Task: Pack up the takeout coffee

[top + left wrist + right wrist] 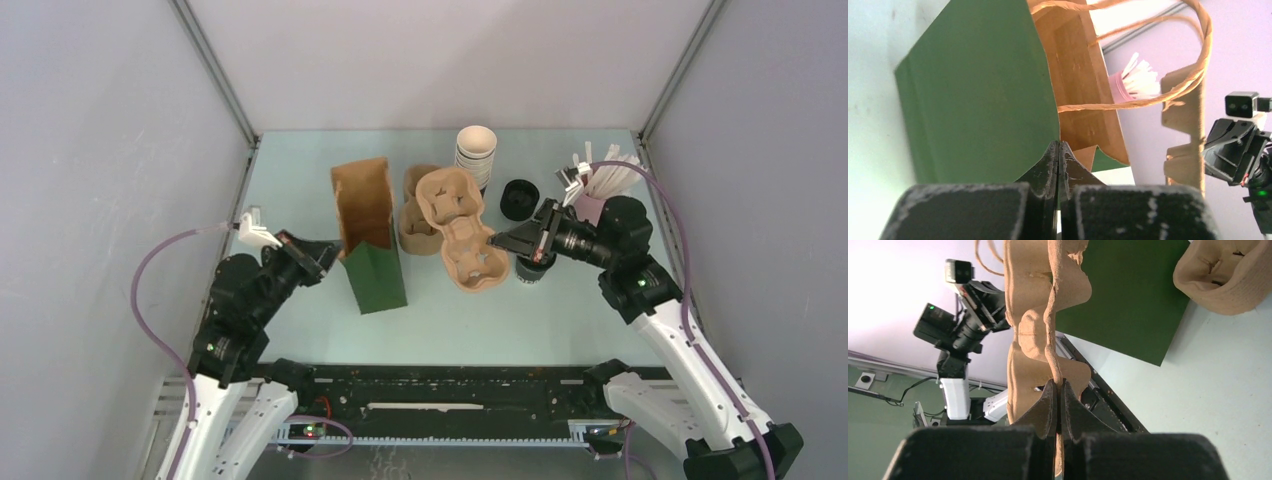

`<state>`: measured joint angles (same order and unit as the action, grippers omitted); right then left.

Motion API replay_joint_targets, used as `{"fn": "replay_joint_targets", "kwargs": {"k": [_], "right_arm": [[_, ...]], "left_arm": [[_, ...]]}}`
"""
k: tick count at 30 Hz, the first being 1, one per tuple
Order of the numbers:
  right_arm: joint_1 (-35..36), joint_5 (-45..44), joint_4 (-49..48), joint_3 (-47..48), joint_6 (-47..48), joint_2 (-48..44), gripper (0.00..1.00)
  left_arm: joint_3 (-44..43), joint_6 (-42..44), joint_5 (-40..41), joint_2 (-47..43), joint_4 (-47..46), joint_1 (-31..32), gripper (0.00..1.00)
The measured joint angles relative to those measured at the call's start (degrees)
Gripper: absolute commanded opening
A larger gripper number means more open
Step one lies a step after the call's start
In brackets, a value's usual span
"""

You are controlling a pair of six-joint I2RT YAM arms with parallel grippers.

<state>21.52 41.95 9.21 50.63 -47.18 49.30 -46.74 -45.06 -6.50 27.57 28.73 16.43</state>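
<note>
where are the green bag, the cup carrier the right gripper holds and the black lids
green paper bag [380, 282], top view, its green front face
pulp cup carrier [461, 231], top view, the ridge between its pockets
stack of black lids [518, 198], top view, the top lid

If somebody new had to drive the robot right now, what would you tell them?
The left gripper is shut, pinching the rim of the green bag, which stands open on the table.
The right gripper is shut on the edge of the cup carrier, just right of the bag.
The takeout coffee has its lid on and stands on the table beside the carrier, under the right wrist. Nothing holds it.
Done: bag and carrier are gripped.
Left: the coffee is not yet in the carrier or the bag.
</note>
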Motion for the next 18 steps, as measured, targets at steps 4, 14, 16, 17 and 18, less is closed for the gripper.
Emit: {"fn": "replay_joint_targets", "kwargs": {"k": [4, 14, 16, 17, 18], "right_arm": [[0.00, -0.35, 0.00, 0.74, -0.83, -0.55, 0.00], [1.07, -1.38, -0.92, 2.47, -3.37, -1.46, 0.00], [1.77, -1.62, -1.38, 2.47, -3.78, -1.44, 0.00], [2.10, -1.64, -1.62, 2.47, -4.07, -1.44, 0.00], [2.34, -1.79, -1.79, 2.47, -4.24, -1.44, 0.00]], "left_arm": [[4.66, -3.04, -1.92, -1.05, -1.88, 0.87, 0.00], [8.70, -6.64, -3.48, -3.74, -4.70, 2.80, 0.00], [8.70, -7.48, -4.04, -4.26, -4.98, 2.80, 0.00], [8.72, -7.74, -4.37, -4.57, -5.31, 2.82, 0.00], [8.70, -8.13, -4.72, -4.92, -5.64, 2.84, 0.00]]}}
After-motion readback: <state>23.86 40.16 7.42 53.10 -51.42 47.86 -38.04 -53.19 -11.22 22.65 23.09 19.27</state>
